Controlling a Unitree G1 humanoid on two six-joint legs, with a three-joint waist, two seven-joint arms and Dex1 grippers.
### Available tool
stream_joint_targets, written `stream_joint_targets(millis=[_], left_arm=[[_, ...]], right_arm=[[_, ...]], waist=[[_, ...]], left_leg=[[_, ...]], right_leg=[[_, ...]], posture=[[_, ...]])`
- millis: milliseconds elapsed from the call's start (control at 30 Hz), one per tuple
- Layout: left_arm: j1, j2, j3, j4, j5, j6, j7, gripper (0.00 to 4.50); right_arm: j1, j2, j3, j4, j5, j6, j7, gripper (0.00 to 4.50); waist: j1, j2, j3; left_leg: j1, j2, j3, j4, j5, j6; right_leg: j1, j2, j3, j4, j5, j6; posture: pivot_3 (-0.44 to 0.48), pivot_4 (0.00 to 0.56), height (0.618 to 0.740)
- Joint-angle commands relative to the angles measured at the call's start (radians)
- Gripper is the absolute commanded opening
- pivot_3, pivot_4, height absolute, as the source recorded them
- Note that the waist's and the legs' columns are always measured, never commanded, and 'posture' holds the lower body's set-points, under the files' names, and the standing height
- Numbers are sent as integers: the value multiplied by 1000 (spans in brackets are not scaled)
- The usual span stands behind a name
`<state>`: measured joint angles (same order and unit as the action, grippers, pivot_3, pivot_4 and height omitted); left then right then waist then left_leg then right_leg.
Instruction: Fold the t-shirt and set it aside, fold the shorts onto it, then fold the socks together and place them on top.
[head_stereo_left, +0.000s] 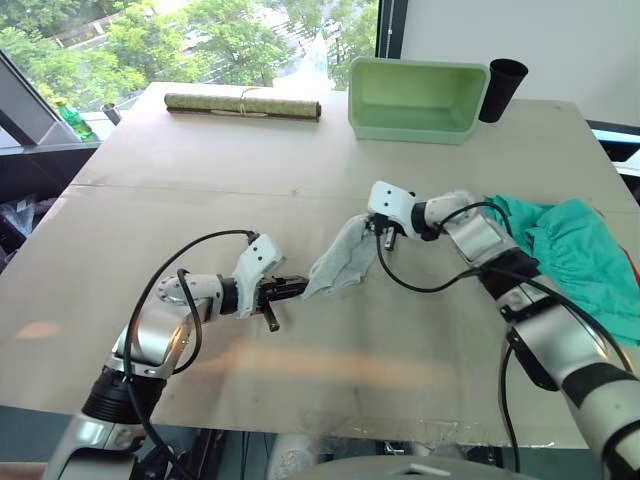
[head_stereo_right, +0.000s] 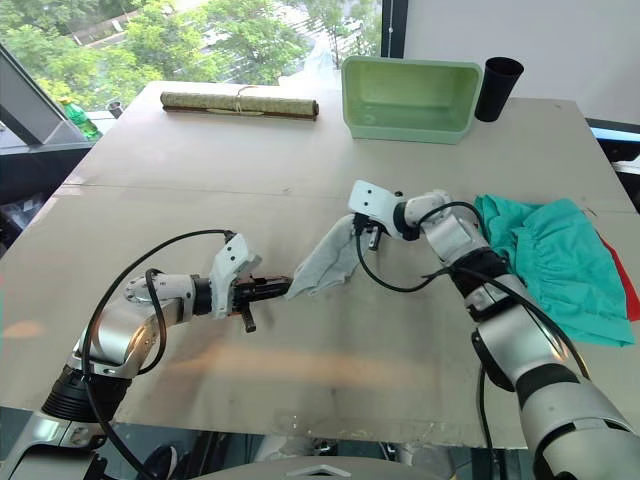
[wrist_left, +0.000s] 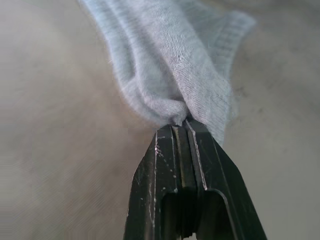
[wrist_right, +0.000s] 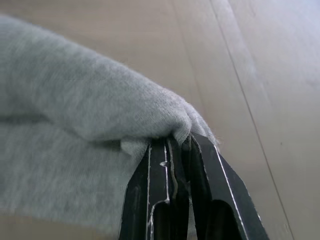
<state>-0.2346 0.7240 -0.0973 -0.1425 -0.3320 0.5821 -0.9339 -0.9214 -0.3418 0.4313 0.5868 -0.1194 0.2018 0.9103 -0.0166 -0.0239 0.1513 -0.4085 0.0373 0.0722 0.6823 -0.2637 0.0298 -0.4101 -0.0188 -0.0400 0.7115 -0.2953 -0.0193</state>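
The light grey socks (head_stereo_left: 338, 264) hang stretched just above the middle of the table, held at both ends. My left gripper (head_stereo_left: 300, 290) is shut on the near lower end (wrist_left: 175, 65). My right gripper (head_stereo_left: 373, 228) is shut on the far upper end (wrist_right: 90, 100). The teal green shorts (head_stereo_left: 570, 250) lie rumpled at the table's right edge, to the right of my right arm. A sliver of the red t-shirt (head_stereo_right: 630, 295) shows from under the shorts, and the rest of it is hidden.
At the back of the wooden table (head_stereo_left: 200, 200) stand a pale green tub (head_stereo_left: 417, 98) and a black cup (head_stereo_left: 500, 88). A rolled mat (head_stereo_left: 243, 104) lies at the back left. A window runs behind the table.
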Motion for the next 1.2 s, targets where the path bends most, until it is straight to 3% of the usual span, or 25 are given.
stream_joint_targets(millis=[33,167,333,633,767,933,1200], left_arm=[[-56,50,3,133,106,-78,30,0],[-185,10,11,217,105,-132,52,0],[-297,-49,14,332,129,-207,71,0],[-386,-106,35,418,111,-295,37,0],[-378,-105,103,315,-28,-155,-28,0],[-303,16,199,110,-264,146,-159,0],[-149,154,232,-110,-385,370,-143,0]], right_arm=[[137,-97,-12,-255,23,200,96,23],[278,-204,-39,-612,70,450,136,23],[390,-271,-61,-905,156,707,134,23],[355,-252,-163,-1110,328,952,64,23],[301,-297,-235,-1141,395,988,60,23],[274,-358,-263,-1159,456,1001,52,23],[303,-423,-177,-1137,472,944,35,23]], waist=[[4,1,-1],[5,2,-1],[4,1,-1],[2,0,1],[3,0,1],[-4,-1,2],[3,-1,3]], left_leg=[[1,0,0,0,0,0],[2,0,0,-1,-3,4],[-5,0,-1,0,-1,2],[-5,0,-1,0,-1,2],[-6,0,-1,0,-1,1],[-6,0,-1,0,0,1],[-5,0,-1,0,-1,1]], right_leg=[[0,0,0,0,0,0],[1,1,0,2,0,0],[-3,1,-1,-2,0,0],[-4,2,-1,-2,0,0],[-4,2,-1,-3,0,0],[-4,2,-1,-4,0,0],[-4,1,-1,-4,0,1]], posture=[[0,150,735],[0,150,735],[0,150,735],[0,150,735],[0,150,735],[0,150,735],[0,150,735]])
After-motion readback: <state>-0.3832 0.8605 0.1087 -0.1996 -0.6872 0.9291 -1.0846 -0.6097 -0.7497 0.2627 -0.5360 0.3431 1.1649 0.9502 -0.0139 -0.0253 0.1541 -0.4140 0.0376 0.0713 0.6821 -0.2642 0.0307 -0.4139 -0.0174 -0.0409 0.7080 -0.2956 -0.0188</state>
